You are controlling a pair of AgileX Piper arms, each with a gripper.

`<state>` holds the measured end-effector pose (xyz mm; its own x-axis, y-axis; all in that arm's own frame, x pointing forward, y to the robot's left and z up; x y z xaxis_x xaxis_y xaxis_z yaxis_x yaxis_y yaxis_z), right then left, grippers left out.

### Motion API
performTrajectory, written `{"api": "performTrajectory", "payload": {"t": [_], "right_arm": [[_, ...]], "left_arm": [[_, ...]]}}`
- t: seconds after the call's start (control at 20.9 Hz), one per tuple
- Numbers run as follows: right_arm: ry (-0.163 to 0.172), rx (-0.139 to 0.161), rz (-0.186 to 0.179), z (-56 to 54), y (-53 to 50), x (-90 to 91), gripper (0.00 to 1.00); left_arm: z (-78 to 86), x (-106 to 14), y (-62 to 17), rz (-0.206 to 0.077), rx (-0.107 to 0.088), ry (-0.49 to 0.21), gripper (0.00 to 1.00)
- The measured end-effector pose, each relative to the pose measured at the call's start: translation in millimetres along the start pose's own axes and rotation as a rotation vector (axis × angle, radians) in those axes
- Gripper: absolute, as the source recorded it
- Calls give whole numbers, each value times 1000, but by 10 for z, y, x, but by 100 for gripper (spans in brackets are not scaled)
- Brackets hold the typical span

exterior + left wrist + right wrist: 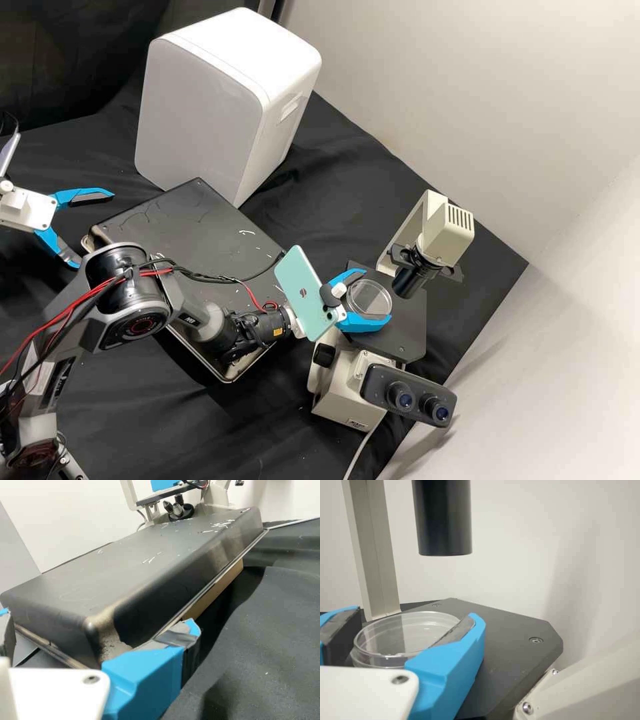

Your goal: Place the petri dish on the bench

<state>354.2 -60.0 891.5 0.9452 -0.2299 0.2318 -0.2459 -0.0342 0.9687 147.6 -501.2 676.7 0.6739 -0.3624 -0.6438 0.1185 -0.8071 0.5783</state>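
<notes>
A clear petri dish [369, 297] [405, 637] rests on the black stage [407, 327] [510, 645] of a cream microscope, just under its dark condenser tube [442, 515]. My right gripper [376, 296] [415, 615] reaches in from the left, and its blue fingers press against opposite sides of the dish. My left gripper [92, 228] [97, 620] hangs open at the far left of the bench, beside a scratched black box [193, 233] [140, 575], with nothing between its fingers.
A tall white container [227, 100] stands behind the black box. The microscope's eyepieces [417, 400] jut toward the front, and its lamp housing [443, 230] rises behind the stage. Black cloth [333, 180] covers the bench. A pale wall closes off the right side.
</notes>
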Motion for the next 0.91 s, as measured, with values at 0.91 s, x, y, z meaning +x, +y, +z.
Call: {"api": "performTrajectory", "payload": {"t": [0.91], "right_arm": [[-1, 22, -1, 13, -11, -18, 0]], "left_arm": [[0, 0, 0, 0, 0, 0, 100]]}}
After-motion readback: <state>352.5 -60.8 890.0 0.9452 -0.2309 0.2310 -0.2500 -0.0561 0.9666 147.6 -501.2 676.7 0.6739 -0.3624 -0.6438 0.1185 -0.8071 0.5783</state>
